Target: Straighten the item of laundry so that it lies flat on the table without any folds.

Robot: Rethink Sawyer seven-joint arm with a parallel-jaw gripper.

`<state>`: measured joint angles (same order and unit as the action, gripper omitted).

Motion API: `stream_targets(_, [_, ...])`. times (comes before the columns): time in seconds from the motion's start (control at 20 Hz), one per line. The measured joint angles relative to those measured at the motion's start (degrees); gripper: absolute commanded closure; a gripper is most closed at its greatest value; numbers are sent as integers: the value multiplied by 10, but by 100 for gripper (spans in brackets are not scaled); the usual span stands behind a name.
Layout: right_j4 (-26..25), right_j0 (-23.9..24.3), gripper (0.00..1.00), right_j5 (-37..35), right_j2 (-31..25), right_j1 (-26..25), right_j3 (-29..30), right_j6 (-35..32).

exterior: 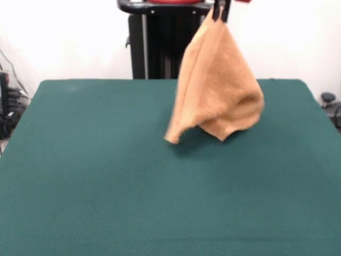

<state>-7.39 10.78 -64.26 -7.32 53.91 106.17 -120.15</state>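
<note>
The towel (218, 88) hangs straight down from the gripper (220, 13), pinched by one corner at its very top. The dark fingers are closed tight on that bit of cloth, with only a narrow gap showing between them. From there the tan-orange terry spreads out into a rough cone, wider toward the bottom, with one long fold running down its left side to a drooping corner, and a second, shorter corner pointing down a little to the right of it.

The cloth is up in the air over the far half of the table (106, 186), somewhat right of the middle and closer to the far edge than to the near one. Its lowest corner on the left looks to be just at or barely above the green felt; I cannot tell whether it touches. A dark shadow lies on the felt under the lower edge.

Of the arm only the very end shows, coming down at the top edge, in front of the black pedestal (160, 48) standing behind the far edge of the table.
</note>
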Motion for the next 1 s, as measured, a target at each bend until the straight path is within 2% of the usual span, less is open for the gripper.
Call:
stream_targets(0.5, [4,5,100,-108,0,41,-42,0])
stream_targets(1.0, [0,62,100,-194,0,47,-126,0])
